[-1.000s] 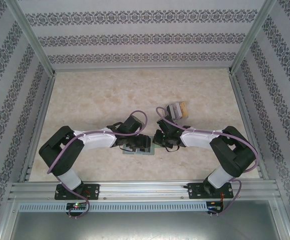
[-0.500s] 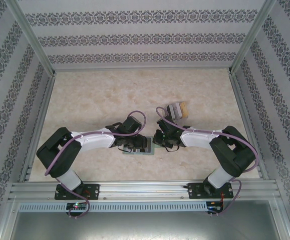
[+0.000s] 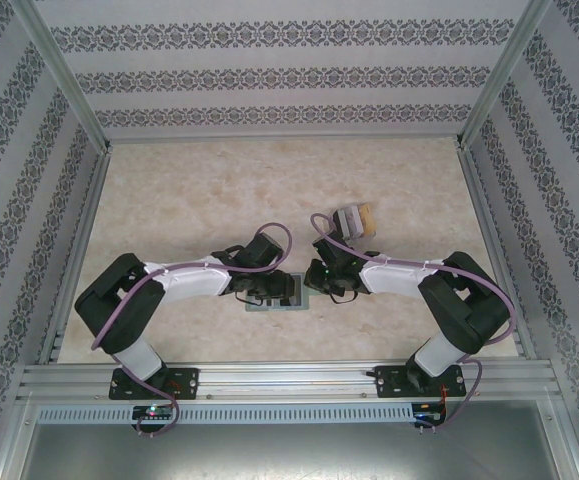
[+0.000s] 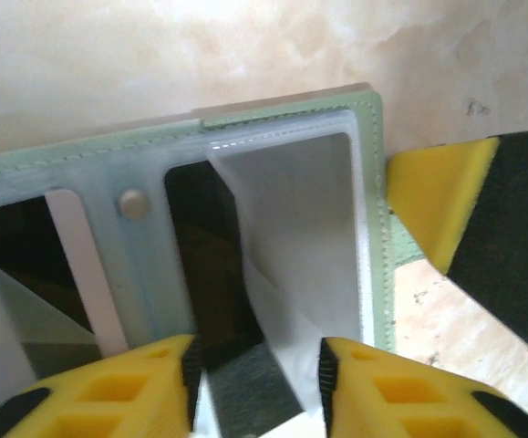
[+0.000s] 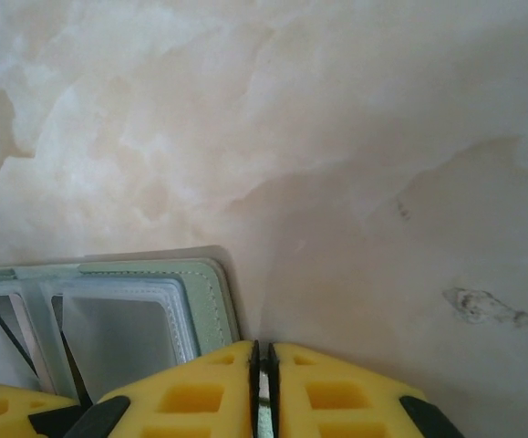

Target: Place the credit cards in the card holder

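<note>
Card holder [image 3: 291, 298] lies open low-centre in the top view, left gripper [image 4: 256, 351] straddling a grey card [image 4: 245, 397] (can't tell if it's gripping), right gripper [image 5: 261, 356] slightly open at its edge, so I reckon the card could snag the pocket lip [image 4: 280, 139] if it slides.

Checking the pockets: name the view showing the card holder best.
Left wrist: the card holder lies open, close up, pockets and snap clear. Right wrist catches one corner; top external shows it small, partly hidden.

Ahead of the left claw [image 4: 256, 360], the card holder [image 4: 282, 108] is matt stitched leatherette with glossy clear-plastic pockets [image 4: 362, 210] and a metal snap [image 4: 134, 203].
</note>
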`<state>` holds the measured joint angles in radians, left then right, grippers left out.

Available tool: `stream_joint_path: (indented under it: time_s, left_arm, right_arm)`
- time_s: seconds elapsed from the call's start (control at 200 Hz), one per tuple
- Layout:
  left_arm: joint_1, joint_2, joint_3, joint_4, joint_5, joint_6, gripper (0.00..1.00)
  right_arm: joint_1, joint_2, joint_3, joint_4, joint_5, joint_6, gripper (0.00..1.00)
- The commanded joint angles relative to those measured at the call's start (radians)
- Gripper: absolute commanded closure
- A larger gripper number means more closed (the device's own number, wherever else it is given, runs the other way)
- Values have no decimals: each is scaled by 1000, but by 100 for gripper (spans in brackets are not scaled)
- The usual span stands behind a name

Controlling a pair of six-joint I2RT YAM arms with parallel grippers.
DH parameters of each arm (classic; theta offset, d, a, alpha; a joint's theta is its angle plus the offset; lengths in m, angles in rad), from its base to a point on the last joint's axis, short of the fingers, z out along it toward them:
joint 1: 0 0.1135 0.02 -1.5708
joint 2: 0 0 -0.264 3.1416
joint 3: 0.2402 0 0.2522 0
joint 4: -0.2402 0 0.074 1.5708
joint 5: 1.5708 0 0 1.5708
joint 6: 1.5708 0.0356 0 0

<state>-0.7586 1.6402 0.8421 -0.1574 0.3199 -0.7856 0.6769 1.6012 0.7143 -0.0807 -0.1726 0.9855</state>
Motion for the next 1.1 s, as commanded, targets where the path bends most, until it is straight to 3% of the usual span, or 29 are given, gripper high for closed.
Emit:
stream_joint_path:
  time_s: [0.0,0.175,0.275,0.57,0.784,1.094]
  left_arm:
    - [-14,-99,-15,-15,-66,10,53]
    - [-9,-176,-1,-60,-127,34,46]
    - [3,-199,8,-71,-142,36,44]
    - [90,-175,57,-68,-70,36,35]
    - [154,-76,130,-29,42,17,31]
    - [197,48,224,7,128,-8,26]
  right_arm:
    - [13,-15,25,-17,14,-40,82]
    - [-5,-94,65,-107,64,-93,72]
    - [-19,-143,85,-144,88,-129,71]
    - [-134,-226,241,-408,261,-318,68]
    - [-221,-78,450,-596,367,-458,67]
    - [-231,185,687,-704,395,-591,67]
